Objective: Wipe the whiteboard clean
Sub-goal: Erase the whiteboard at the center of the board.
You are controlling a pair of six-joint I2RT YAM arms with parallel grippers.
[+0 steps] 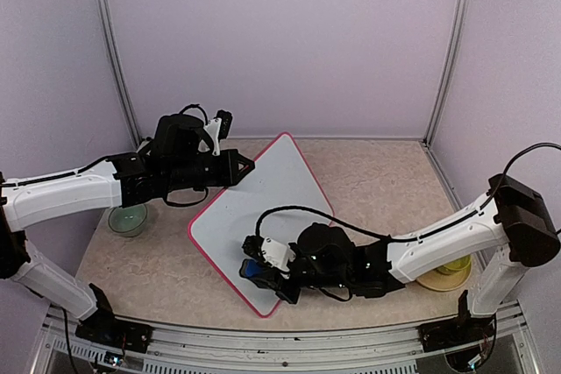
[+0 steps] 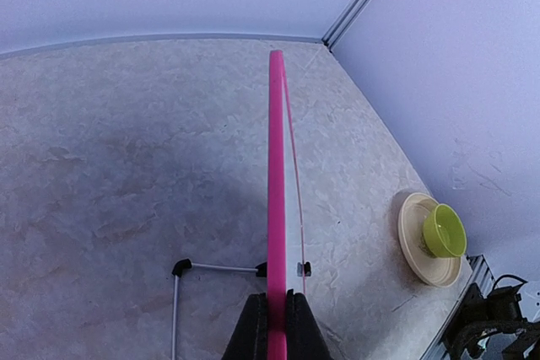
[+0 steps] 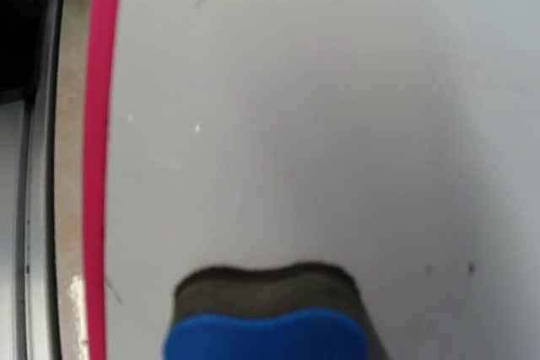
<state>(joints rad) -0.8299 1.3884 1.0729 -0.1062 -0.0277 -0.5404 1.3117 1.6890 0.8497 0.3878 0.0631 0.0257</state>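
Two risks stand out, one at each hand. Far left, a pale green bowl [image 1: 128,219] sits on the desk [image 1: 377,181] just under the left arm; a wide swing of that arm could knock it. The left hand [image 1: 241,166] [image 2: 277,326] is pressed together on the pink rim of the whiteboard [image 1: 263,208] [image 2: 276,166] [image 3: 295,124], pinching its upper left edge. The board lies slantwise in the middle of the desk, and its wire stand [image 2: 181,267] shows beneath it in the left wrist view. That pinch covers only a thin strip of rim, so a hard sideways push from the other side could twist the board out of it or slide the stand feet along the desk.

Toward the near corner, the right hand [image 1: 263,276] is clamped on a blue eraser [image 1: 254,271] [image 3: 266,335], felt side down on the white surface. It works close to the rim, so a stroke carried too far could run off the edge and catch the frame. The surface ahead looks nearly clean, with faint specks that light pressure might leave behind. Far right, a yellow plate [image 1: 447,276] [image 2: 418,250] with a green cup [image 2: 444,231] sits near the right arm's elbow, within reach of a careless sweep.
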